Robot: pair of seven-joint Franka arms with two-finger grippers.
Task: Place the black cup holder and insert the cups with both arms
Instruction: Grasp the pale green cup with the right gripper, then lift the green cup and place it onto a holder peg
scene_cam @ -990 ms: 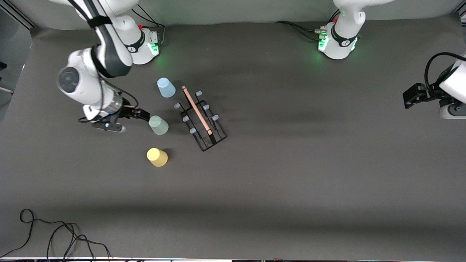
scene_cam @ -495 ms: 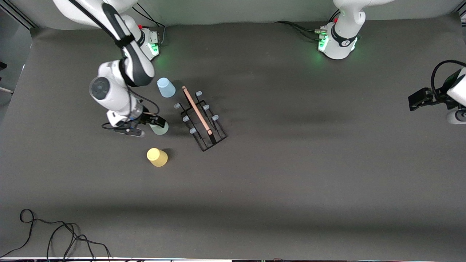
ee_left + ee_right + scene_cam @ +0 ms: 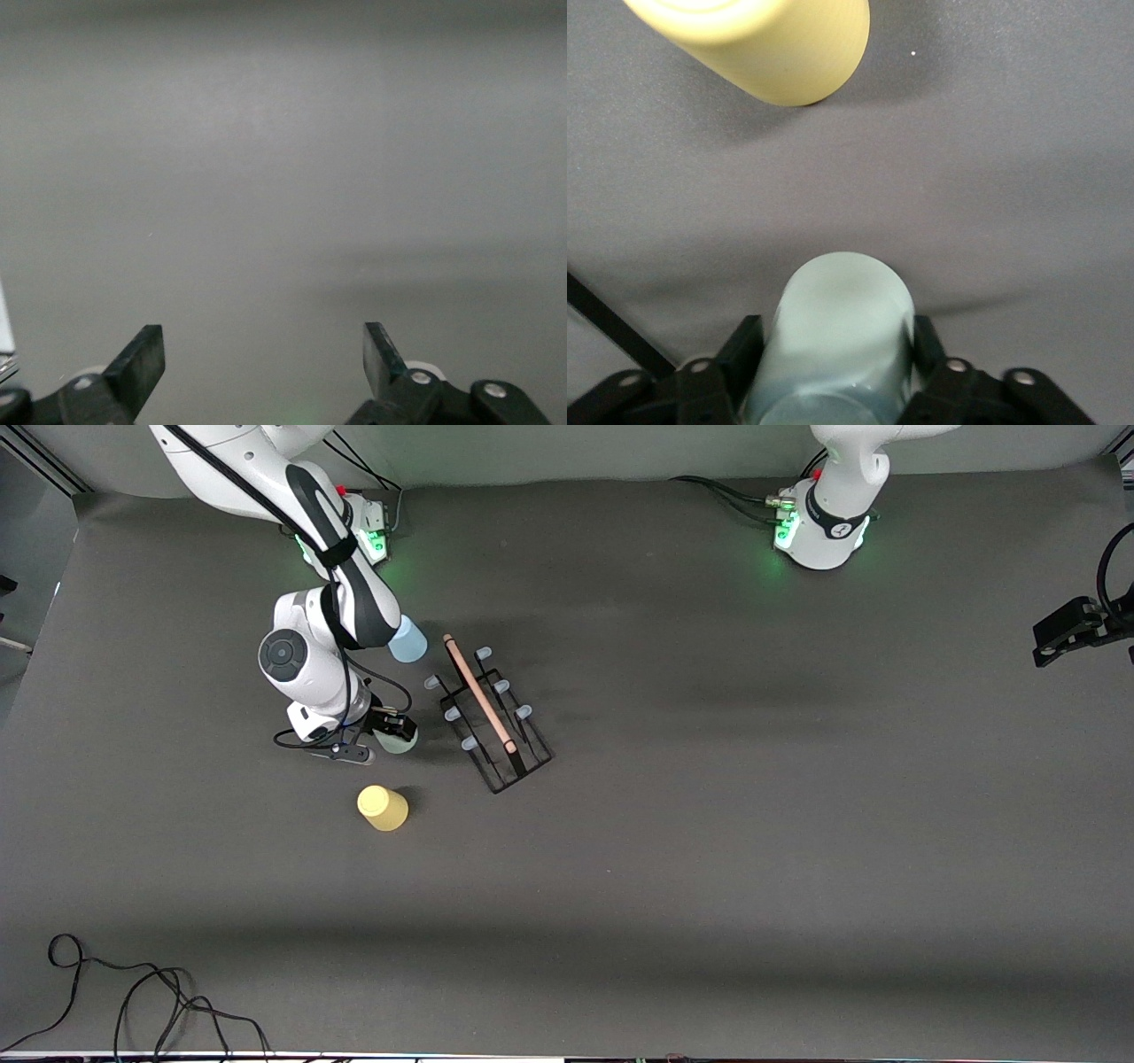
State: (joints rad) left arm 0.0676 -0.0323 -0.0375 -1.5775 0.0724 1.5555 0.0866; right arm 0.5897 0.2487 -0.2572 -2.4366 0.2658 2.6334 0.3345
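Observation:
The black cup holder (image 3: pixel 489 722) lies on the table with its wooden rod handle on top. The pale green cup (image 3: pixel 400 741) stands beside it toward the right arm's end. My right gripper (image 3: pixel 392 726) is closing on this cup, one finger on each side, as the right wrist view (image 3: pixel 837 341) shows on the cup (image 3: pixel 842 319). The yellow cup (image 3: pixel 383 808) stands nearer the front camera and also shows in the right wrist view (image 3: pixel 771 44). The light blue cup (image 3: pixel 409 644) stands farther, partly hidden by the right arm. My left gripper (image 3: pixel 1059 636) is open and empty at the left arm's end of the table (image 3: pixel 264 354).
A thin black bar of the cup holder (image 3: pixel 611 329) crosses a corner of the right wrist view. A loose black cable (image 3: pixel 133 992) lies near the table's front edge at the right arm's end. The left wrist view shows only bare grey surface.
My right gripper has come down from above the pale green cup and now has its fingers on both sides of it. My left gripper has drifted toward the table's edge.

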